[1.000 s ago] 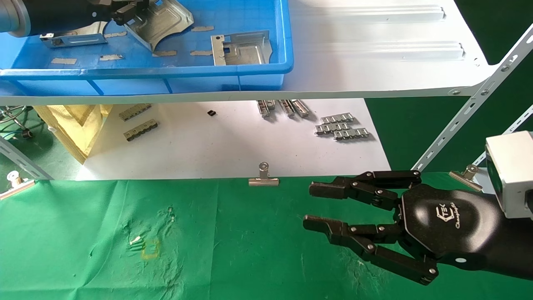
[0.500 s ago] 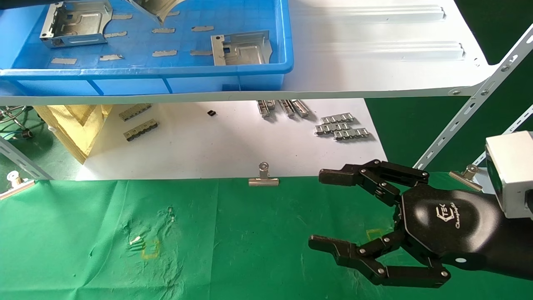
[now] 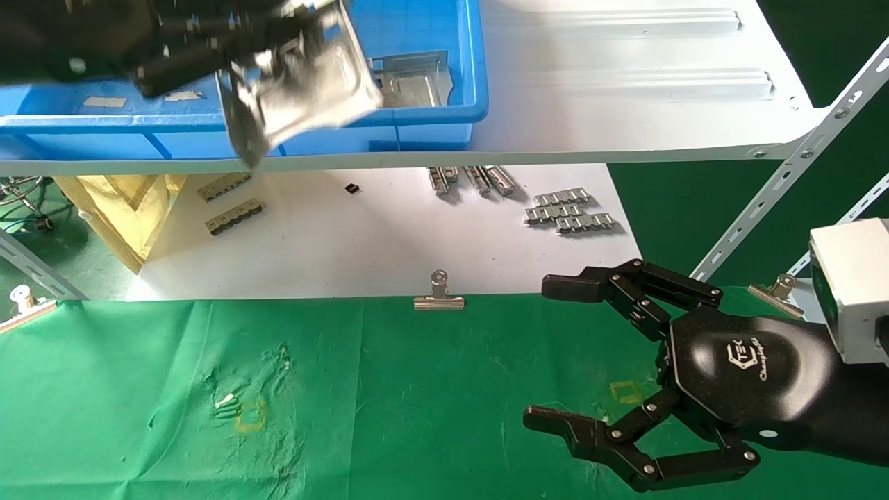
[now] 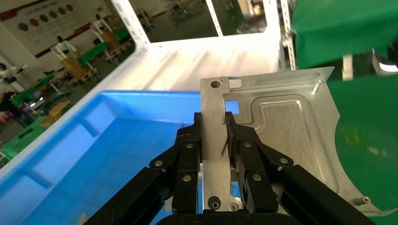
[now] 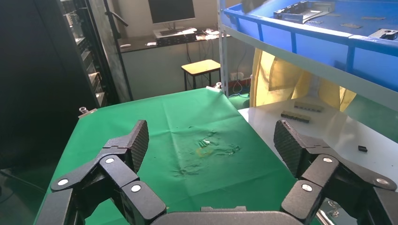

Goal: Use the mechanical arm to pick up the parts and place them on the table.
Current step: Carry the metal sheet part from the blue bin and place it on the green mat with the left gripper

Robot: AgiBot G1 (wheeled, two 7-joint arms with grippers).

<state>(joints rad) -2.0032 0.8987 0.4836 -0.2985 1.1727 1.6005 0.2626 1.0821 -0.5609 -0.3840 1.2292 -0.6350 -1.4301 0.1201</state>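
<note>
Gripping a stiff, light plate [image 4: 272, 136] by its flange, my left end effector [image 4: 216, 145] hangs over the bin [image 3: 444, 114]; right end effector [image 3: 590, 361] open above the bench [image 3: 417, 403].

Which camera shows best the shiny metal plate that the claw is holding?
The left wrist view: the plate fills it, pinched by the left claw, holes and ridges clear. The head view shows the plate blurred over the blue bin. The right wrist view doesn't show it.
</note>
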